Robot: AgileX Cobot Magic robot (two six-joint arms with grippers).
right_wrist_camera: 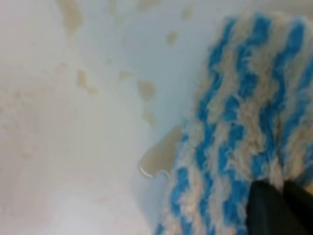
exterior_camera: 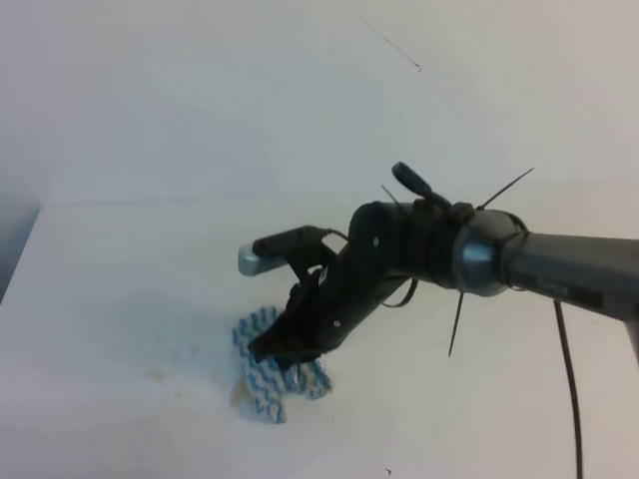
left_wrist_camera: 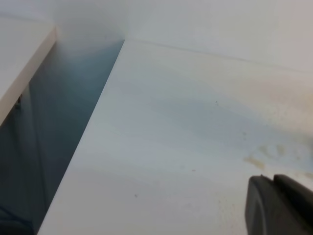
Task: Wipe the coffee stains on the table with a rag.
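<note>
The rag (exterior_camera: pixel 268 384), blue and white zigzag stripes, lies on the white table (exterior_camera: pixel 120 279) at the front middle. My right gripper (exterior_camera: pixel 282 349) reaches across from the right and is shut on the rag's top. In the right wrist view the rag (right_wrist_camera: pixel 234 122) fills the right side, with the gripper (right_wrist_camera: pixel 281 203) pinching it. A tan coffee stain (right_wrist_camera: pixel 159 156) lies wet at the rag's left edge, with smaller blots (right_wrist_camera: pixel 145 90) beyond. In the high view a tan blot (exterior_camera: pixel 240 397) shows by the rag. My left gripper (left_wrist_camera: pixel 276 205) is shut and empty above the table, near faint stains (left_wrist_camera: pixel 254 160).
The table's left edge (left_wrist_camera: pixel 93 132) drops into a dark gap, with another white surface (left_wrist_camera: pixel 19 63) beyond it. A pale wall (exterior_camera: pixel 300 90) rises behind the table. The right arm's grey forearm (exterior_camera: pixel 569 264) and a hanging cable (exterior_camera: pixel 569 379) cross the right side.
</note>
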